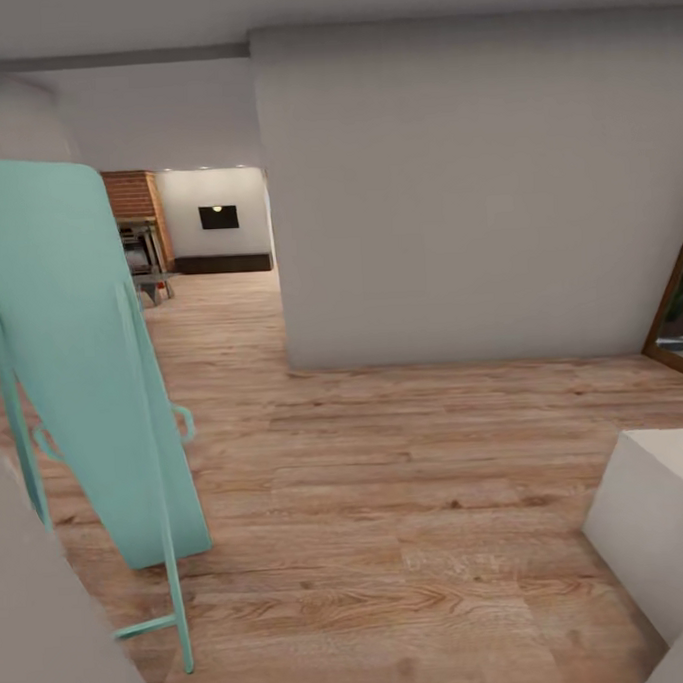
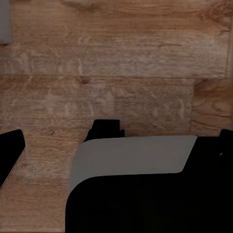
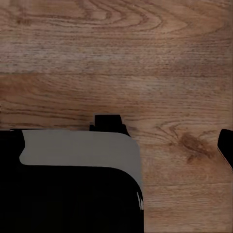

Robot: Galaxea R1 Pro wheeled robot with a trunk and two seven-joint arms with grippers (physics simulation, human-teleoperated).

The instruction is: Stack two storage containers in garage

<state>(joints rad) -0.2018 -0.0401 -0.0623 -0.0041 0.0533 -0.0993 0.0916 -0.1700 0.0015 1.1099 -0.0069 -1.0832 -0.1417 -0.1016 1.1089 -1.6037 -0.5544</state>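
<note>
Facing a teal free-standing panel point(image 1: 87, 365) on wood-plank floor point(image 1: 390, 499); tool states unclear

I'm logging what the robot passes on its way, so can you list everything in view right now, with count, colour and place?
Free-standing panel: one, mint green, propped on rear legs at the left, near the camera.
Floor: light wood planks, running through to the far room.
Wall block: one, grey-white, centre to right.
White box-like furniture: one, lower right corner, partly cut off.
Wood-framed glazed panel: one, brown frame, right edge.
Far room: brick fireplace, red-brown; dark screen on the white back wall.
Robot's own parts: grey and black body parts over the planks in both wrist views; gripper states cannot be told.
</note>
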